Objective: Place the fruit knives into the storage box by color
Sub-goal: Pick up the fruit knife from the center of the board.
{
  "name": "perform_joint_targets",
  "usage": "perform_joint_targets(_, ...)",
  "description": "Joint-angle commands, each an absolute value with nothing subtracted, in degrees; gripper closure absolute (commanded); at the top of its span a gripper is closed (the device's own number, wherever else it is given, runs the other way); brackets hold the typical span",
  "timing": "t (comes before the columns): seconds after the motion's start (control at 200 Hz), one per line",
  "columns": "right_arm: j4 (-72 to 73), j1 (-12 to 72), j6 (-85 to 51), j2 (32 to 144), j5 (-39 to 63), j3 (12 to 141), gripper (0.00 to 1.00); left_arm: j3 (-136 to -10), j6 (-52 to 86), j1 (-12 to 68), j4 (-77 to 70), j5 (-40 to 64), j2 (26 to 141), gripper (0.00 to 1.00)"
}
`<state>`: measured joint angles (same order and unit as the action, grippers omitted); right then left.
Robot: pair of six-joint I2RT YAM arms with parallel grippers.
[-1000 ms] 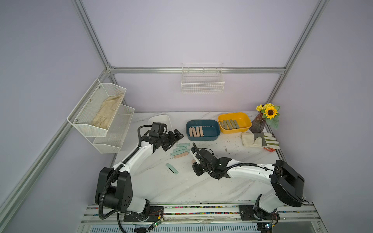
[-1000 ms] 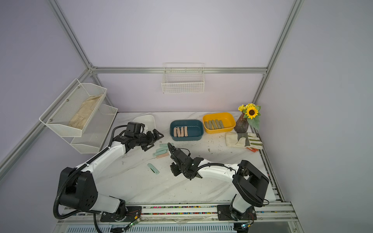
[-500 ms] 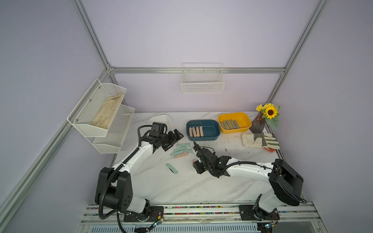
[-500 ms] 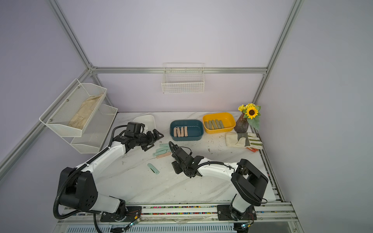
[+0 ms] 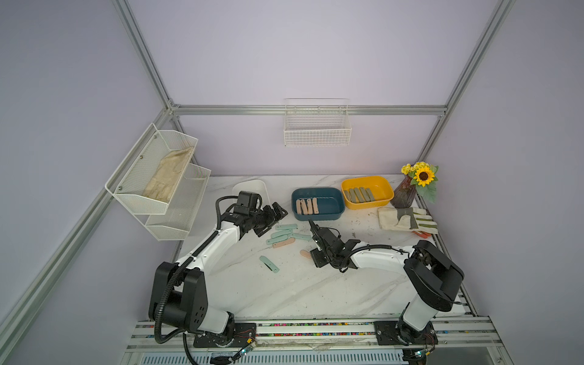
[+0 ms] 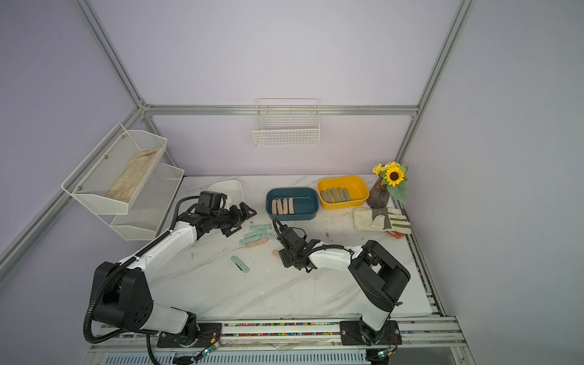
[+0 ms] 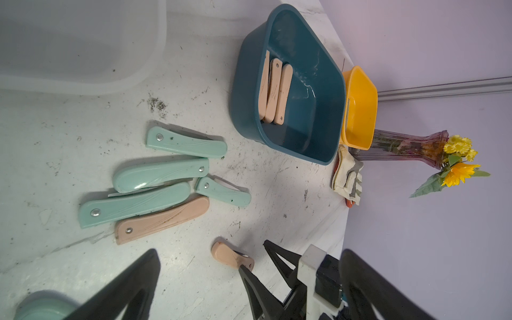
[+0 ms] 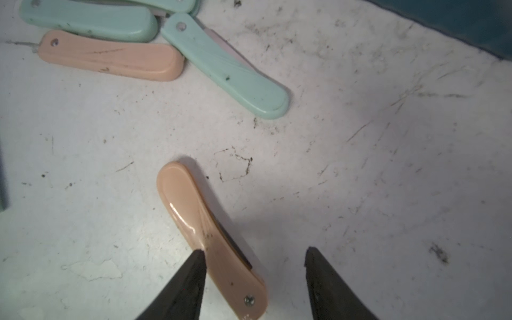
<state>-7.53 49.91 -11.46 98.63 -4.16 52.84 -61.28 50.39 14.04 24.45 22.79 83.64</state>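
Pick-up step, I judge: right pincer (image 8: 253, 252), jaws apart; peach-pink fruit knife (image 8: 199, 219) flat on the surface (image 8: 360, 166) at one fingertip (image 8: 191, 274). Next I should centre, clamp, then carry it to the teal storage box (image 5: 317, 216) ahead.

Pink knife (image 5: 305, 253): right end hidden under the right gripper (image 8: 254, 250) in both top views.
Mint shape (image 7: 44, 307): blurred and cut off at the left wrist view's edge.
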Motion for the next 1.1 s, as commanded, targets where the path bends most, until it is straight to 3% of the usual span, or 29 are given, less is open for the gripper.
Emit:
perform_joint_targets(0.0,-7.8,50.2,-9.4,101.2,1.1,54.4,0.39,-64.6,50.3,14.4,22.8,23.8,83.6,0.00)
perform_joint_targets(0.135,-8.1,50.3,-9.9,102.5,4.9,54.3,0.40,-64.7,50.3,14.5,22.7,23.8,83.7,0.00)
perform_joint_targets(0.34,-8.8,51.2,-12.6,102.2,6.6,53.7,0.48,-64.6,50.1,14.4,22.6,23.7,83.9,0.00)
perform_joint_targets(0.735,-16.6,54.9,-25.7,106.9,-9.3,55.8,0.58,-64.7,50.3,14.4,22.4,24.0,84.4,0.00)
perform_joint_targets(1.095,-16.9,55.0,-28.2,105.4,-10.0,54.2,0.62,-64.8,50.2,14.4,22.4,24.0,84.4,0.00)
